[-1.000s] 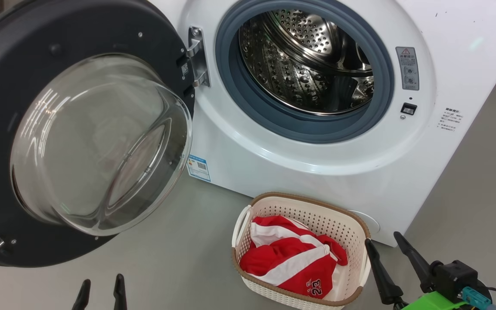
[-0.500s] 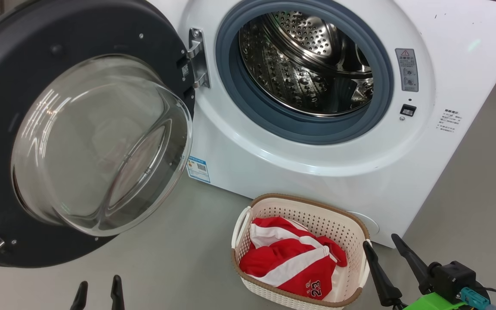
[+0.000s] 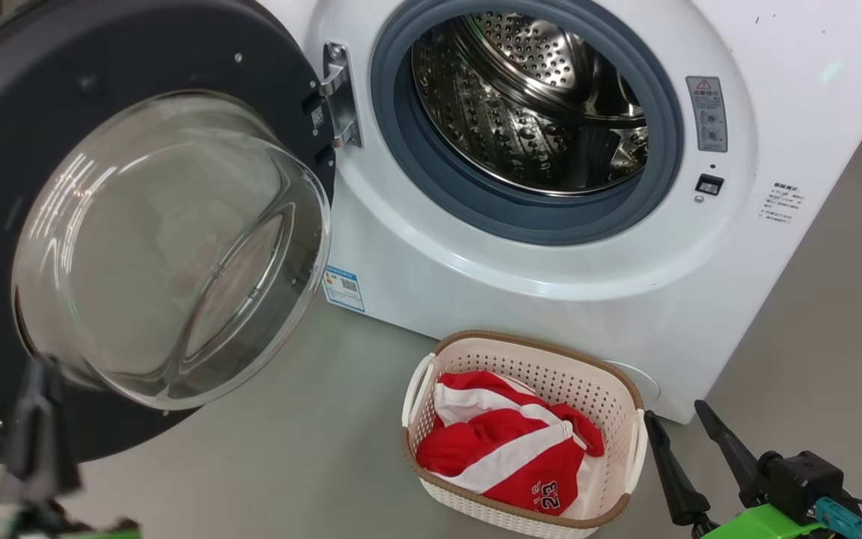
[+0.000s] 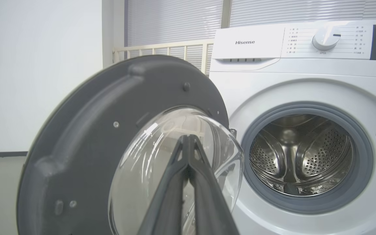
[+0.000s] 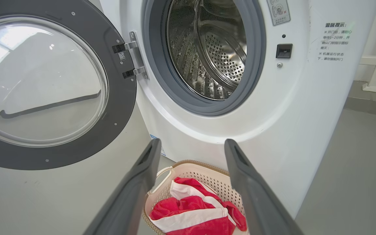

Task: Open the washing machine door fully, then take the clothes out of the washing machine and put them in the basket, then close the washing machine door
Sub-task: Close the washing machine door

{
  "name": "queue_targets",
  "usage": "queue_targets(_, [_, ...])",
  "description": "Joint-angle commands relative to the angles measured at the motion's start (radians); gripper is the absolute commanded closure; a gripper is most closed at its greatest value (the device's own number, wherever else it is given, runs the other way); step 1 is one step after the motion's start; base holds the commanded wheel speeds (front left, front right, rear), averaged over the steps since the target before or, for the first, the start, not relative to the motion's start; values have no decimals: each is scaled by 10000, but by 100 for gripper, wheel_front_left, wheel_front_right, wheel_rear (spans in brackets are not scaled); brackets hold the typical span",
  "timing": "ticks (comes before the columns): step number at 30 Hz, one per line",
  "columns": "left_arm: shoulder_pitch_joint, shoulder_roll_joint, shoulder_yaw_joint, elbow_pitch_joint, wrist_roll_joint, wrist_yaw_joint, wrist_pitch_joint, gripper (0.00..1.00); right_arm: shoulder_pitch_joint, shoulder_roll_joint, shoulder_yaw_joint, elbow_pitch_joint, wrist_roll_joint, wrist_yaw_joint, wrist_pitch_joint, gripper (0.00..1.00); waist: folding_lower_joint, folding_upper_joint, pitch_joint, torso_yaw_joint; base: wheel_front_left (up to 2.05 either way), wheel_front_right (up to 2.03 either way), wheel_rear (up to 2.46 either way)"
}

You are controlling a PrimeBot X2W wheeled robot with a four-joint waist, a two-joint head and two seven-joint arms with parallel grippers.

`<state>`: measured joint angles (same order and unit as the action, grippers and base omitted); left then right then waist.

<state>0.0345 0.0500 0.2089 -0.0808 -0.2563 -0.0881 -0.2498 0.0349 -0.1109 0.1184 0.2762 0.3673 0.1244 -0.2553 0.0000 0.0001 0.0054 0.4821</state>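
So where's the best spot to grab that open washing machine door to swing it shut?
On the washing machine door, probably the dark rim's free edge, opposite the hinge, approached from the robot's left: leverage is greatest there, and the bulging glass bowl is too smooth and round to pinch.

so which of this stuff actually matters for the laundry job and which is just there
Part of the job: washing machine door, washing machine, clothes, basket.
Just there: blue label, warning sticker, white railing, window blinds.
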Motion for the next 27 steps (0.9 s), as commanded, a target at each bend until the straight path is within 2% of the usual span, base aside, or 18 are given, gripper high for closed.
queue_targets(1, [-685, 338, 638, -531, 139, -147, -120, 100, -176, -53, 132, -290, -98, 63, -65, 0, 0, -1, 51, 11, 0, 0, 0])
queue_targets(3, [-929, 504, 840, -664, 169, -203, -120, 100, -164, -41, 103, -307, -111, 63, -65, 0, 0, -1, 89, 18, 0, 0, 0])
queue_targets(7, [-2125, 1326, 1541, -676, -46, -351, -120, 100, -168, -30, -29, -386, -166, 63, -65, 0, 0, -1, 308, 69, 0, 0, 0])
queue_targets(14, [-4479, 2876, 2218, 706, -949, -419, -120, 100, -221, 64, -231, -489, -251, 63, -65, 0, 0, -1, 669, 189, 0, 0, 0])
queue_targets(17, [-5389, 3315, 2432, 1895, -2078, -422, -120, 100, -227, 100, -313, -539, -268, 63, -65, 0, 0, -1, 804, 233, 0, 0, 0])
queue_targets(18, [-5897, 3743, 2470, 2987, -2821, -423, -19, 100, -218, 119, -375, -564, -279, 63, -65, 0, 0, -1, 875, 255, 0, 0, 0])
queue_targets(21, [-6680, 4445, 2454, 4641, -3843, -423, 578, 100, -200, 136, -462, -599, -296, 63, -65, 0, 0, -1, 962, 278, 0, 0, 0])
queue_targets(27, [-7862, 5347, 2194, 7550, -5518, -424, 3015, 100, -206, 205, -579, -645, -335, 63, -65, 0, 0, -1, 1094, 338, 0, 0, 0])
